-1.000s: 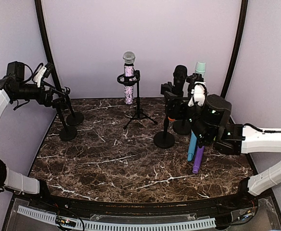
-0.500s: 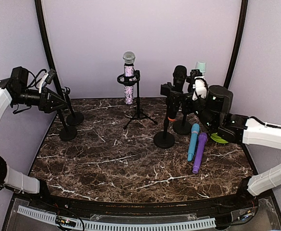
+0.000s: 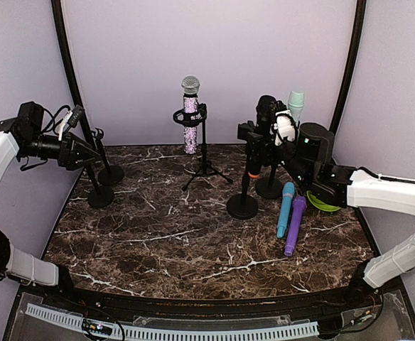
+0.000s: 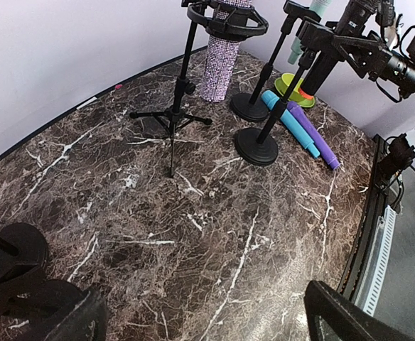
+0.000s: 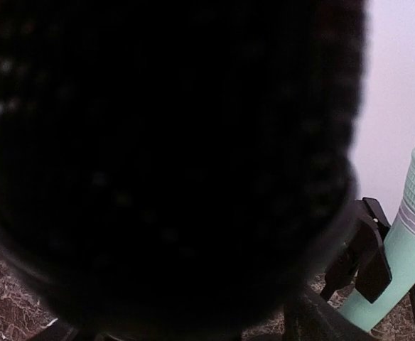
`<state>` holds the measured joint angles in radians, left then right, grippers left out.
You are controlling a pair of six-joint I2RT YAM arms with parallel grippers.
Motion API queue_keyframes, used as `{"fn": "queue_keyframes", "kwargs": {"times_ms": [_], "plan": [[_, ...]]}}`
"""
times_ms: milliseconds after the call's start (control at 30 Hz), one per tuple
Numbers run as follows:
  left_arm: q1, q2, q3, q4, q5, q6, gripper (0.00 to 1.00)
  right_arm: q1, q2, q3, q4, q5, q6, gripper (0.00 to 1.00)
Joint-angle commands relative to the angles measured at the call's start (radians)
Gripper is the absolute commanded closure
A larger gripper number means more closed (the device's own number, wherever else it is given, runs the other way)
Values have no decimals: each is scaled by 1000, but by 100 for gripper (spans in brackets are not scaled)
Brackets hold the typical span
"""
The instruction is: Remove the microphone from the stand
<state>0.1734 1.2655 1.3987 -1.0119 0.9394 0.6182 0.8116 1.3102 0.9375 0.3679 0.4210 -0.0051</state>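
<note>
A black microphone (image 3: pixel 266 110) stands in the clip of a round-base stand (image 3: pixel 243 206), right of centre. Its dark mesh head (image 5: pixel 165 163) fills the right wrist view. My right gripper (image 3: pixel 275 126) is up at that head, right beside it; one finger (image 5: pixel 318 320) shows at the lower right, set wide, so it looks open. A mint microphone (image 3: pixel 295 103) stands in a stand just behind. A sparkly microphone (image 3: pixel 190 114) sits in a tripod stand (image 3: pixel 205 169). My left gripper (image 4: pixel 207 330) is open and empty at the far left.
A blue microphone (image 3: pixel 286 208) and a purple microphone (image 3: pixel 293 225) lie side by side on the marble table (image 3: pixel 165 234). A green disc (image 3: pixel 325 204) lies behind them. Two empty round-base stands (image 3: pixel 101 197) stand by my left gripper.
My right gripper has shifted a little at about the same height, staying up by the black microphone's head. My left arm has dipped slightly.
</note>
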Motion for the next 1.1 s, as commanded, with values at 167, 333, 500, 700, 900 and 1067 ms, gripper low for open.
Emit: {"fn": "queue_keyframes", "kwargs": {"times_ms": [167,333,500,700,900,1067], "plan": [[5,-33,-20,12,-2,15,1,-8,-1,36,52,-28,-13,42],[4,-34,-24,16,10,14,1,-3,-18,44,60,-71,7,56],[4,-38,-29,10,1,20,1,47,20,107,47,-78,-14,66],[5,-51,-34,-9,0,49,1,166,69,223,86,-61,-43,72],[-2,-79,-72,15,61,66,1,243,159,368,106,-137,7,74],[-20,-109,-133,29,77,76,1,333,300,473,125,-138,-5,76]]}}
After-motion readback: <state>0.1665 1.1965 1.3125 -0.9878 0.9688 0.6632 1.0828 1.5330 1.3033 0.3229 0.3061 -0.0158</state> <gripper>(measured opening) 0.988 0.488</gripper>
